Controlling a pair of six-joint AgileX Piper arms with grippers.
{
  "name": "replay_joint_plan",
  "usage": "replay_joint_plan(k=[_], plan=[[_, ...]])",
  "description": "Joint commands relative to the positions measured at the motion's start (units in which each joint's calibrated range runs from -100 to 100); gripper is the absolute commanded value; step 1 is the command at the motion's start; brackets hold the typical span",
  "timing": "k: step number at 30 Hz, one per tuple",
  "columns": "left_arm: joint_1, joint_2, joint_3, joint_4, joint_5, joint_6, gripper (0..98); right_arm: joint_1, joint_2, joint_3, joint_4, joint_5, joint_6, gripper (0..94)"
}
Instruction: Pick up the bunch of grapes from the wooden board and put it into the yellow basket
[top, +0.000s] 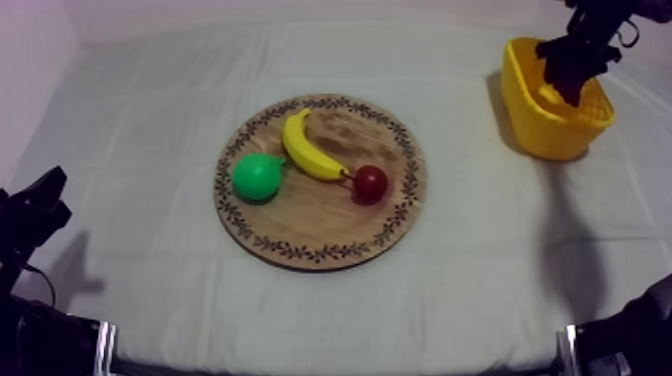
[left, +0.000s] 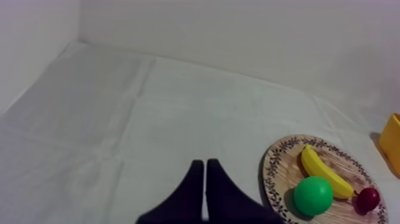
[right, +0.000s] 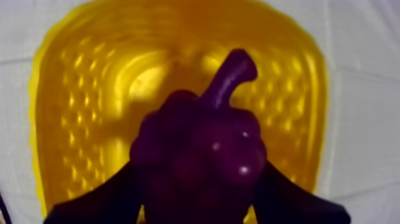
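Now, right tool (top: 573, 80) clamped round bunch of grapes (right: 199, 149), held over yellow basket (top: 535, 125) at far right of surface (top: 150, 150), left tool (left: 205, 187) closed on nothing, apart from wooden board (top: 320, 215) bearing banana (top: 308, 148), pear (top: 258, 177), small red fruit (top: 370, 184)

You have a light brown wooden board (top: 310, 218) with visible grain, and its rim is ringed by a dark leafy pattern. Your banana (top: 308, 148) is yellow, the pear (top: 258, 177) bright green and the small red fruit (top: 370, 184) deep red. The bunch of grapes (right: 202, 149) is dark purple, stem included (a few pale highlights dot it). The yellow basket (top: 540, 125) carries rows of small dots across its walls. The cloth (top: 150, 130) is plain grey-white, and your left gripper (left: 204, 164) is black.
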Motion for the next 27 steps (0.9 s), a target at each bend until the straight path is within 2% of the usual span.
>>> replay_joint_plan(k=[1, 5, 9, 12, 20, 27], plan=[[0.00, 0.00, -0.02, -0.02, -0.01, 0.01, 0.1, -0.06, 0.76, 0.23, -0.09, 0.08, 0.05, 36.6], [0.00, 0.00, -0.02, -0.02, -0.01, 0.00, 0.1, -0.10, 1.64, 0.51, -0.47, -0.34, -0.15, 46.9], [0.00, 0.00, -0.02, -0.02, -0.01, 0.01, 0.1, -0.15, 1.93, -0.05, -0.36, -0.43, -0.21, 63.3], [0.00, 0.00, -0.02, -0.02, -0.01, 0.01, 0.1, -0.22, 2.00, -0.26, -0.14, -0.84, -0.03, 69.4], [0.00, 0.00, -0.02, -0.02, -0.01, 0.01, 0.1, -0.08, 1.29, 0.14, 0.49, -2.10, 0.02, 71.9], [0.00, 0.00, -0.02, -0.02, -0.01, 0.01, 0.1, 0.19, -3.08, 2.93, 1.05, -2.93, -0.24, 67.8]])
